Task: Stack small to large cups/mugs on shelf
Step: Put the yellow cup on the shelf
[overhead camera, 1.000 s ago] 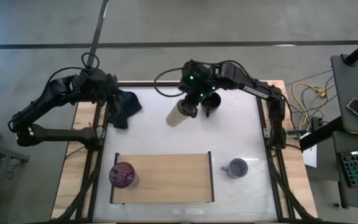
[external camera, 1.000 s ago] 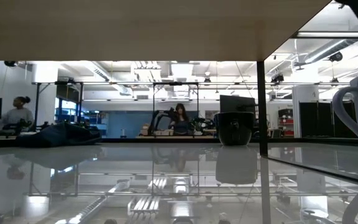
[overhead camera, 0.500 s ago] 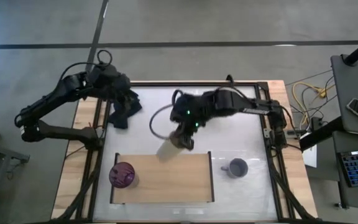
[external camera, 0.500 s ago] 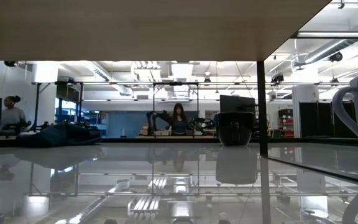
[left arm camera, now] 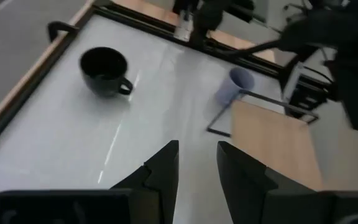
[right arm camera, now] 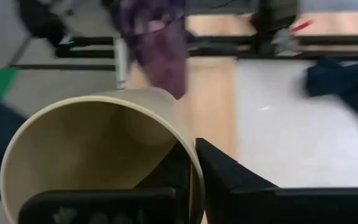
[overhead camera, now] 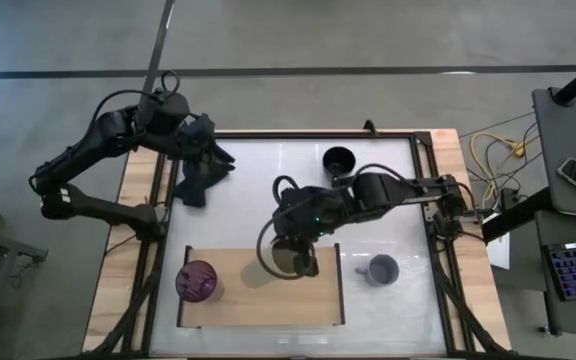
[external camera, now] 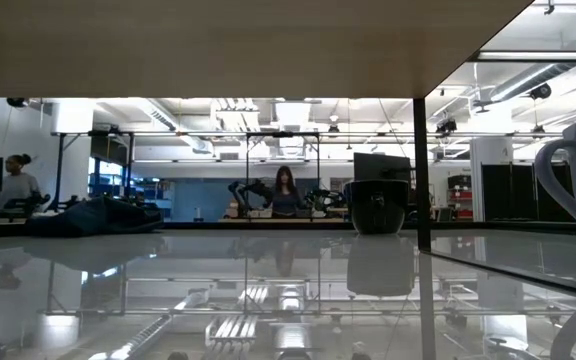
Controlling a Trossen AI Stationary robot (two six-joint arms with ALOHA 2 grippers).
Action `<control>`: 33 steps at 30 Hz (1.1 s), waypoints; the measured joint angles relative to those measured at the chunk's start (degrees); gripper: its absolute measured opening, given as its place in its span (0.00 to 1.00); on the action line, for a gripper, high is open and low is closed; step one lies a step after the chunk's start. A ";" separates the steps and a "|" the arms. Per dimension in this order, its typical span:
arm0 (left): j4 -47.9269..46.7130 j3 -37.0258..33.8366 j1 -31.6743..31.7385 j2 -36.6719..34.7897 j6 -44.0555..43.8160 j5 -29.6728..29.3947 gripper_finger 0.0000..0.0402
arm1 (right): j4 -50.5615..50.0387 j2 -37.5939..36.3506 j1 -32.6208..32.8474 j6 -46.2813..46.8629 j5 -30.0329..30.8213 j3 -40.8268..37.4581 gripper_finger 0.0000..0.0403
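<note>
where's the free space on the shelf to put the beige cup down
The shelf is bare between the purple tumbler at its left end and its right edge, below the right gripper, which holds the beige cup over the board's far edge. It is crowded only around the tumbler.

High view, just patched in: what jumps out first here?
The right hand stands out, gripping the rim of the beige cup above the far edge of the light-wood shelf. On the shelf's left end stands the purple tumbler. The black mug sits at the table's far edge, the lavender-grey mug just right of the shelf, and the left hand is moving above the dark blue cloth.
</note>
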 joint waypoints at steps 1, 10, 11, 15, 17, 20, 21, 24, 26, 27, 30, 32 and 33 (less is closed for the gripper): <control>-1.19 1.36 -0.92 0.77 -0.06 -0.02 0.24 | -0.02 0.16 0.16 -0.01 1.73 0.00 0.04; -14.03 10.50 -9.68 8.56 -0.14 -3.67 0.24 | -0.46 1.80 1.68 1.87 4.98 0.04 0.04; -15.22 11.14 -10.30 9.34 0.14 -4.13 0.24 | -0.35 2.04 2.01 1.87 4.96 0.04 0.04; -18.52 12.14 -11.51 11.82 1.64 -4.56 0.24 | -0.14 2.76 2.45 2.90 4.15 0.10 0.04; -18.58 11.94 -11.83 12.81 2.93 -4.56 0.24 | 0.62 3.25 2.41 2.94 3.65 0.11 0.04; -18.78 11.70 -12.20 14.45 4.43 -4.26 0.24 | 2.85 4.50 2.63 2.74 2.93 0.15 0.04; -18.80 11.70 -12.42 15.02 4.64 -4.19 0.24 | 3.29 4.81 2.73 2.29 2.88 0.15 0.04; -18.81 11.92 -13.20 16.72 5.97 -3.31 0.24 | 3.62 6.06 2.95 1.55 2.52 0.15 0.04; -18.79 12.03 -14.01 17.55 6.13 -2.03 0.24 | 3.16 6.43 2.88 1.52 1.64 0.15 0.04; -18.76 12.05 -14.45 17.86 6.23 -1.49 0.24 | 2.80 6.64 2.82 1.53 1.40 0.15 0.04; -18.81 11.80 -16.18 18.94 7.15 -1.03 0.24 | 2.84 6.94 2.80 1.41 1.40 0.15 0.04; -18.74 11.74 -17.15 19.70 7.15 -0.99 0.24 | 3.28 7.05 2.80 1.41 1.38 0.13 0.04; -18.71 11.76 -17.63 20.15 7.19 -0.98 0.24 | 3.66 7.07 2.80 1.37 1.38 0.14 0.04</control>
